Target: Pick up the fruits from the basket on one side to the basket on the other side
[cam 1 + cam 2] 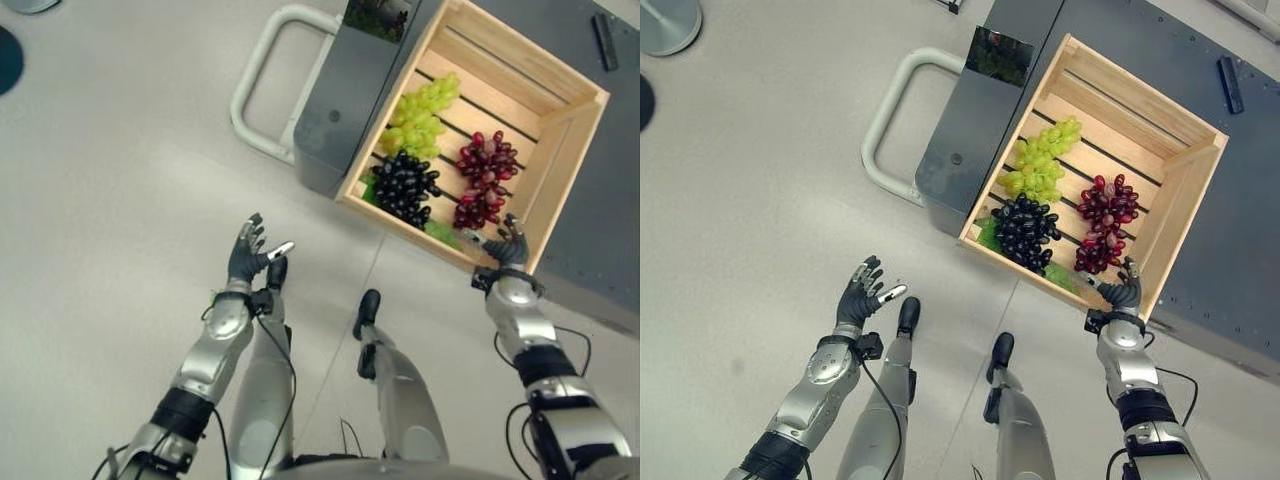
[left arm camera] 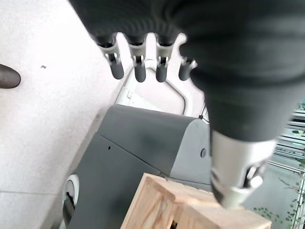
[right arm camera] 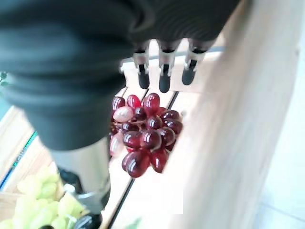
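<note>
Right robot hand [image 1: 1123, 293], fingers spread, hovers at the wooden crate [image 1: 1180, 205] holding three grape bunches: one green [image 1: 1040, 165], one black [image 1: 1025, 230], one red [image 1: 1103, 222]; left robot hand [image 1: 862, 290] spread over floor.

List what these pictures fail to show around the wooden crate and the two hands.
- Slatted wooden crate: in the left wrist view, one corner shows; the frame's edge cuts off the rest.
- Dark purple grape bunch: its lower end sits behind the crate's near wall in both eye views.
- Red grape bunch: the right hand covers one side of it in the right wrist view.
- Left hand: open, holding nothing.
</note>
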Robot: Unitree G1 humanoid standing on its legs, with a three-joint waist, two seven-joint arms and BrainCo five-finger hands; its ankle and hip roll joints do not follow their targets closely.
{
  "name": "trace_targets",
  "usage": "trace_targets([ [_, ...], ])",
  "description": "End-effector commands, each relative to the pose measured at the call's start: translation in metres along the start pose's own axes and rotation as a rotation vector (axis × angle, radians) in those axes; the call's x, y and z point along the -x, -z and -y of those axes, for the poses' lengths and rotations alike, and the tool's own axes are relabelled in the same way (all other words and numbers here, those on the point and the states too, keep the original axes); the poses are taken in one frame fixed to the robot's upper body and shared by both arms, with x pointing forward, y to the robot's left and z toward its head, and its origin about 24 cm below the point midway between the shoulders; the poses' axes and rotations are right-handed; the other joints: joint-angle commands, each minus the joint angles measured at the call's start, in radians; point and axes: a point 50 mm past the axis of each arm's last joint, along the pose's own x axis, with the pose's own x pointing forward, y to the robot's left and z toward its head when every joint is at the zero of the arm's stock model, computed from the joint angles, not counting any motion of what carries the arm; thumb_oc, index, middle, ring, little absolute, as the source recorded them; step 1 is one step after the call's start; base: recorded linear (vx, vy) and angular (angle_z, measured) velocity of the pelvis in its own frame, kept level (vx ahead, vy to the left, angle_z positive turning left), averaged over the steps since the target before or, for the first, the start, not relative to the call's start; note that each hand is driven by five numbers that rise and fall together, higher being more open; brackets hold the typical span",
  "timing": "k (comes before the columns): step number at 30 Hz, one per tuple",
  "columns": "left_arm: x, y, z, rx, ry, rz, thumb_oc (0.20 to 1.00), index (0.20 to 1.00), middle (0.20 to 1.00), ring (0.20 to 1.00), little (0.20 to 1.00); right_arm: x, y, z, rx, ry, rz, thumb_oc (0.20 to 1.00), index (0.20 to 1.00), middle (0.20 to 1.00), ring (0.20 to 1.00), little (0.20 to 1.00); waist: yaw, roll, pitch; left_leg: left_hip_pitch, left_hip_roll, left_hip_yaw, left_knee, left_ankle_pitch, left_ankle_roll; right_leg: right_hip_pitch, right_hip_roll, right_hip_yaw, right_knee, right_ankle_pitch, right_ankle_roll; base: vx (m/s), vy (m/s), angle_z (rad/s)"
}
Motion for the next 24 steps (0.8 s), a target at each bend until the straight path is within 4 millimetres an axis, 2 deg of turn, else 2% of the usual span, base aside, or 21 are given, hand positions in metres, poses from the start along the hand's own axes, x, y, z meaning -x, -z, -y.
trace_targets([
  [1, 0.004, -0.007, 0.008, 0.063, -0.004, 0.048, 1.0, 1.0, 1.0, 1.0, 1.0, -0.003, 0.0, 0.021, -0.012, 0.092, 0.01, 1.0, 1.0, 1.0, 1.0, 1.0, -0.009, 0.018, -0.021, -0.008, -0.041, 0.003, 0.006, -0.078, 0.014, -0.034, -0.022, 0.015, 0.076, -0.127, -0.005, 0.0, 0.0, 0.0],
  [8, 0.005, -0.004, 0.012, 0.066, 0.004, 0.033, 1.0, 1.0, 1.0, 1.0, 1.0, -0.01, -0.004, 0.011, -0.025, 0.096, -0.016, 1.0, 1.0, 1.0, 1.0, 1.0, -0.001, 0.027, -0.021, -0.008, -0.049, 0.009, 0.008, -0.086, 0.019, -0.033, -0.028, 0.021, 0.071, -0.123, 0.002, 0.03, 0.028, -0.01],
  [11, 0.004, -0.005, 0.015, 0.063, 0.015, 0.037, 1.0, 1.0, 1.0, 1.0, 1.0, -0.017, -0.013, 0.01, -0.017, 0.109, -0.01, 1.0, 1.0, 1.0, 1.0, 1.0, 0.004, 0.032, -0.021, -0.016, -0.052, 0.01, 0.008, -0.083, 0.022, -0.035, -0.028, 0.023, 0.064, -0.114, 0.004, 0.04, 0.022, -0.03],
  [24, 0.004, -0.004, 0.022, 0.063, 0.033, 0.037, 1.0, 1.0, 1.0, 1.0, 1.0, -0.044, -0.047, 0.027, -0.007, 0.213, -0.002, 1.0, 1.0, 1.0, 1.0, 1.0, 0.025, 0.039, -0.021, -0.017, -0.072, 0.02, 0.023, -0.111, 0.029, -0.018, -0.038, 0.023, 0.049, -0.114, 0.015, 0.04, 0.019, -0.03],
])
